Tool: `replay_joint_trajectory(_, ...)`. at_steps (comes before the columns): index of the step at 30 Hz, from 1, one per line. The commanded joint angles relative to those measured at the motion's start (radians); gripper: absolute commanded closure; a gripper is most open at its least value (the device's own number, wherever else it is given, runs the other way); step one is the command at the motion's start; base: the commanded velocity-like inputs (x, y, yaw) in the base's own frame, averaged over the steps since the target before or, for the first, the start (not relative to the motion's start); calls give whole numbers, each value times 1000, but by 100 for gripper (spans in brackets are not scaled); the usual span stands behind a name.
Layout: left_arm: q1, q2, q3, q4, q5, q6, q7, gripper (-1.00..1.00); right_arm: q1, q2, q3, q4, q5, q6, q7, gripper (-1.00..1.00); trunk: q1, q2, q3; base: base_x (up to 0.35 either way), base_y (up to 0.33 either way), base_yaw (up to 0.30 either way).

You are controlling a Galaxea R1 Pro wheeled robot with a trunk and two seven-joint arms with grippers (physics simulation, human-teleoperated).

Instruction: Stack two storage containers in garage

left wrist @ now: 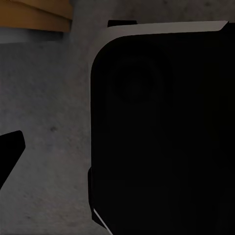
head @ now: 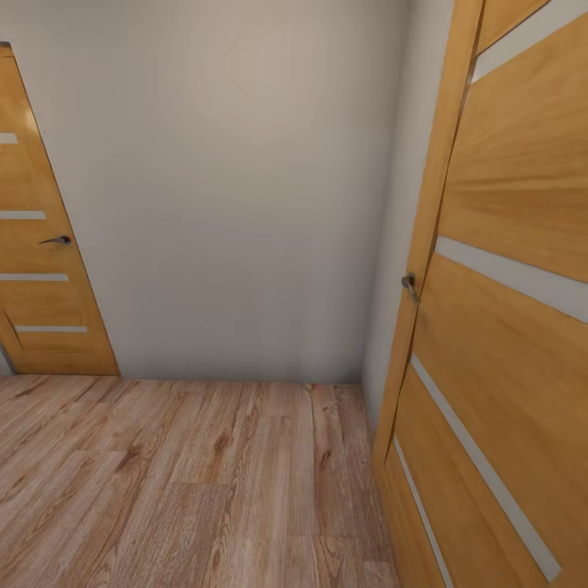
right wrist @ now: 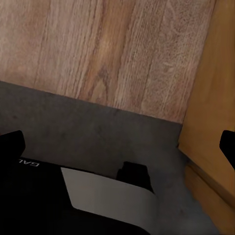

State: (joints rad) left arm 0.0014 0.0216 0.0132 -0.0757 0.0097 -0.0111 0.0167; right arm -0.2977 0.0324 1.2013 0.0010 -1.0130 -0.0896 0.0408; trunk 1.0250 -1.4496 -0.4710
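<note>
The two storage containers are out of view. In the right wrist view my right gripper (right wrist: 117,149) is open, its two dark fingertips (right wrist: 11,144) at the picture's edges with nothing between them. Under it, dark grey concrete floor (right wrist: 88,132) meets light wood planks (right wrist: 122,49) along a straight line. In the left wrist view one dark fingertip (left wrist: 11,152) of my left gripper (left wrist: 117,156) shows at the edge over speckled grey concrete (left wrist: 49,122). It holds nothing that I can see.
A light wood plank floor (head: 163,490) runs to a plain white wall (head: 229,204). A closed wooden door (head: 41,269) stands at the left. An open wooden door (head: 506,327) with a handle (head: 408,283) is close on the right. My black base (left wrist: 161,122) sits beside the left gripper.
</note>
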Motion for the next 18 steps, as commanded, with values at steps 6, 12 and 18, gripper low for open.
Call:
replay_joint_trajectory(6,0,0,1,-1,1,-1,2,-100,0,0,7,2,-10,-1,14,-100,0,0,-1,0,0,0)
replay_joint_trajectory(12,0,0,1,-2,1,-1,2,-100,0,-8,7,2,-9,3,38,-100,0,0,-1,0,0,0)
replay_joint_trajectory(18,0,0,1,-1,1,-1,2,-100,0,-9,7,2,-9,4,42,-100,0,0,-1,0,0,0)
